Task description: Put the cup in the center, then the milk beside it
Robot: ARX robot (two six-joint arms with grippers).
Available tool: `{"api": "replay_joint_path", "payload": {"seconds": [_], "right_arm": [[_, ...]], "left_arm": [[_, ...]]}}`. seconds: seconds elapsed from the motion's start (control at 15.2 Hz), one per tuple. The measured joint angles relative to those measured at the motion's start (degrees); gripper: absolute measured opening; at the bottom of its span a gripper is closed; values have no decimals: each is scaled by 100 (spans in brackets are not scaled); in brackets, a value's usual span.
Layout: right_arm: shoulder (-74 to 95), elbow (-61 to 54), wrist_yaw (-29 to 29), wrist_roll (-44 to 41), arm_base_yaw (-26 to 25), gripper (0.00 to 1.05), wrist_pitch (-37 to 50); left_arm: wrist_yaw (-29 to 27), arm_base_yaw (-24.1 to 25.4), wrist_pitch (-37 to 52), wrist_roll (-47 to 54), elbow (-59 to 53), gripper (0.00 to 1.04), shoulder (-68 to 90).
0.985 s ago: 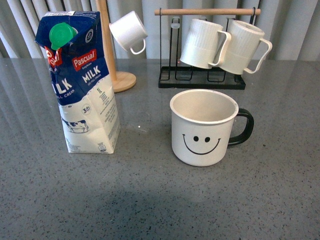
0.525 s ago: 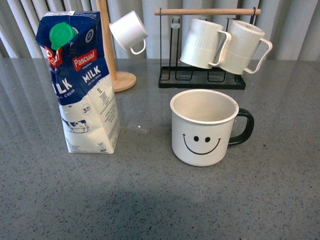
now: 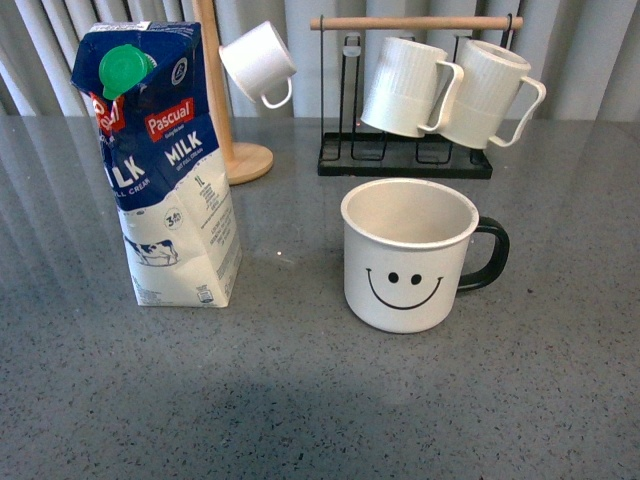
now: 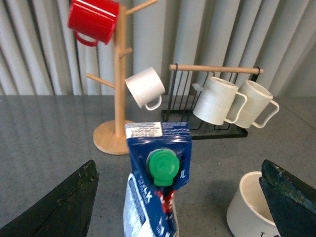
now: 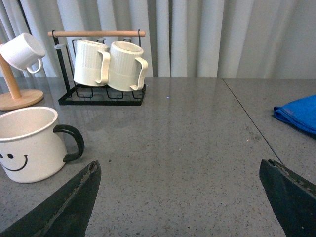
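No movement vs 1 s ago: cup and milk sit where they were. Cup (image 3: 405, 270) is upright about mid-bench (image 3: 320, 410), a bit toward the right edge. Its smiley faces the near edge and its handle the right edge. Milk (image 3: 165, 180) is upright toward the left edge, clear gap to the cup. Left gripper (image 4: 177, 170) is spread wide and empty, lined up on the milk top without touching it. Right gripper (image 5: 178, 165) is spread wide and empty, out past the cup's handle side. Rack (image 3: 405, 162) and mug tree (image 3: 222, 110) stand along the far edge.
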Motion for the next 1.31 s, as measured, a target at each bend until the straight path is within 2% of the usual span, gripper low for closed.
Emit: {"api": "replay_joint_path", "payload": {"seconds": [0.13,0.33,0.39,0.59,0.92,0.98,1.31], "right_arm": [[0,0,0,0,0,98,2],[0,0,0,0,0,98,0],[0,0,0,0,0,98,0],[0,0,0,0,0,98,0],[0,0,0,0,0,98,0],[0,0,0,0,0,98,0],[0,0,0,0,0,98,0]], "left_arm": [[256,-164,-251,-57,673,98,855],[238,-247,-560,-37,1314,98,1711],[74,-210,-592,-13,1429,98,1967],[-380,-39,-588,160,1497,98,2389],[-127,90,-599,-133,1534,98,2881],[-127,87,-520,-144,1530,90,2876],[-122,48,-544,-136,1419,34,2688]]}}
